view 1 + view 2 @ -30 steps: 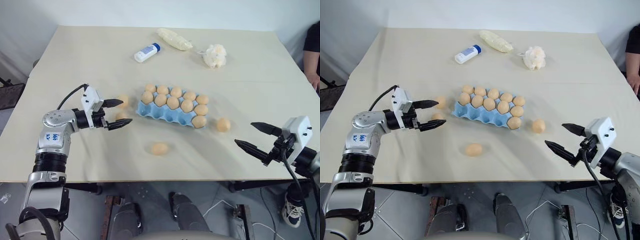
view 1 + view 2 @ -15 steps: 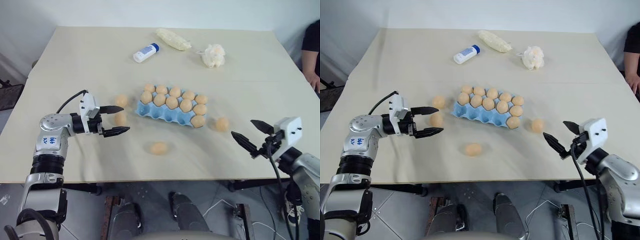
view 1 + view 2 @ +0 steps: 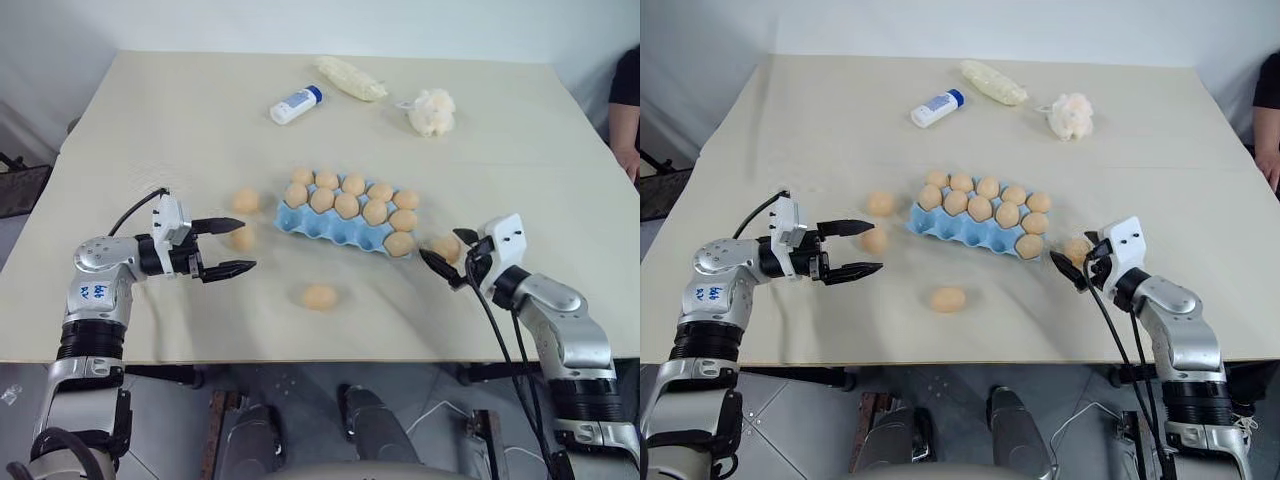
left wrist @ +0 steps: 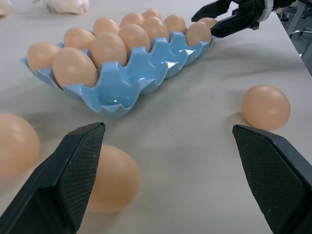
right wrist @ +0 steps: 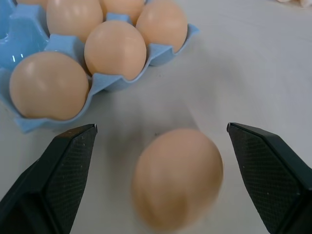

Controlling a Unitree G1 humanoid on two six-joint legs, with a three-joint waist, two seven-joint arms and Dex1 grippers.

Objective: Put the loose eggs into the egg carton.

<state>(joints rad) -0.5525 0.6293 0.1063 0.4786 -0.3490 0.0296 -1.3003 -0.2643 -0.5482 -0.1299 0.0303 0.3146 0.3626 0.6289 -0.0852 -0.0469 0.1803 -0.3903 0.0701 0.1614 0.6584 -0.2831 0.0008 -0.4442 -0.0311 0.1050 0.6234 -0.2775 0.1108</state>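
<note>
Eggs, smooth tan ovals, lie loose around my glossy blue moulded egg carton (image 3: 340, 224): one (image 3: 446, 248) between my right gripper's (image 3: 446, 256) spread ribbed fingers, another (image 3: 240, 237) by my gaping left gripper (image 3: 236, 246).

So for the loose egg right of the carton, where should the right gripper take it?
Across its rounded middle. In the right wrist view the egg lies on the table between the open right gripper fingers, clear of the egg carton; likely best taken low, coming from the right.

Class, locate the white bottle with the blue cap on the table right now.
In the left eye view the bottle lies on its side at the far part of the table, beyond the egg carton, left of the fluffy puff.
</note>
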